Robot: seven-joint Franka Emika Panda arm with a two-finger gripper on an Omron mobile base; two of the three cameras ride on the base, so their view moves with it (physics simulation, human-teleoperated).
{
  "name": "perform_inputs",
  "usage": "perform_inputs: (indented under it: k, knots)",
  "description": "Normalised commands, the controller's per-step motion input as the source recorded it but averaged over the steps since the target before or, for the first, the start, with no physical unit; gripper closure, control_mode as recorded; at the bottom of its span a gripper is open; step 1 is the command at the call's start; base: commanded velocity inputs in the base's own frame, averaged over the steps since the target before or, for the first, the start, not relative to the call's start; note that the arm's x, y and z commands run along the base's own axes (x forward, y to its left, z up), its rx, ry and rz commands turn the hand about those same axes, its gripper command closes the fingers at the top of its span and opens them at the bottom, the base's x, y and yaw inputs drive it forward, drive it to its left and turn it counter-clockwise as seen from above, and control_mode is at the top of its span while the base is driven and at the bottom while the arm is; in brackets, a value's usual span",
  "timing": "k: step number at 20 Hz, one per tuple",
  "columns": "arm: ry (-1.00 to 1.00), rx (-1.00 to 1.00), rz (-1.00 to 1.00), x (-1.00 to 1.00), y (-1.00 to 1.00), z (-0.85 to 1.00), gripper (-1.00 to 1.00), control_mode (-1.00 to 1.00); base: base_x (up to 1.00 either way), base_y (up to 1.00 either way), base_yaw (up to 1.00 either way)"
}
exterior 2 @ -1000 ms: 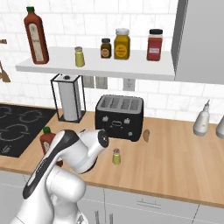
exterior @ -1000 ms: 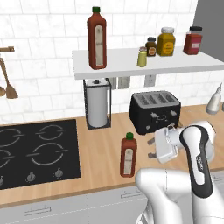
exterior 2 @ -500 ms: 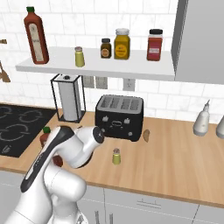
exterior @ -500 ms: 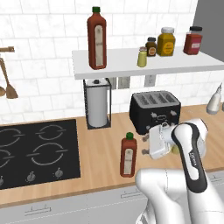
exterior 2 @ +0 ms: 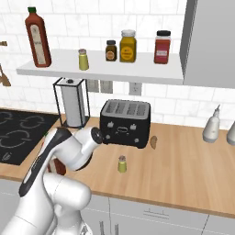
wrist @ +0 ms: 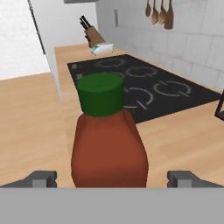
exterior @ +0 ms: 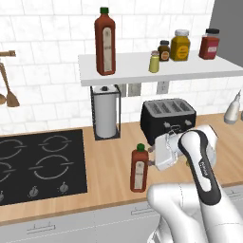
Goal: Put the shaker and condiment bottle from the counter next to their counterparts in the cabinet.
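On the counter (exterior: pixel 104 161), right of the hob, stands the reddish-brown condiment bottle (exterior: pixel 139 168) with its green cap. My gripper (exterior: pixel 151 158) is level with its upper half and open; in the hand view the bottle (wrist: pixel 107 144) sits between the two fingertips (wrist: pixel 41 178) with a gap on each side. The tiny yellow-green shaker (exterior 2: pixel 122 164) is on the counter in front of the toaster. On the white cabinet shelf (exterior: pixel 190 71) stand the counterpart bottle (exterior: pixel 105 42) at the left and the counterpart shaker (exterior: pixel 154 61) near the middle.
A black toaster (exterior: pixel 168 116) and a paper towel holder (exterior: pixel 106 111) stand under the shelf. The black hob (exterior: pixel 40 163) lies to the left. A dark brown jar (exterior: pixel 164 50), a mustard jar (exterior: pixel 181 45) and a red jar (exterior: pixel 210 44) take up the shelf's right part.
My hand has moved left across the counter toward the condiment bottle and now has its open fingertips just short of it. The bottle and shaker have stayed put.
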Motion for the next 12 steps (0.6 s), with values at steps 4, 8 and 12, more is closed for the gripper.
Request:
perform_inputs:
  k: [4,8,12]
  knots:
    - [0.00,0.00,0.00,0.17,0.19,-0.32,-1.00,-1.00,0.00,0.00,0.00]
    - [0.02,-0.01,0.00,0.27,0.45,-0.55,1.00,-1.00,0.00,0.00,0.00]
    - [0.18,-0.09,0.06,0.05,0.64,-0.44,1.00,-1.00,0.00,0.00,0.00]
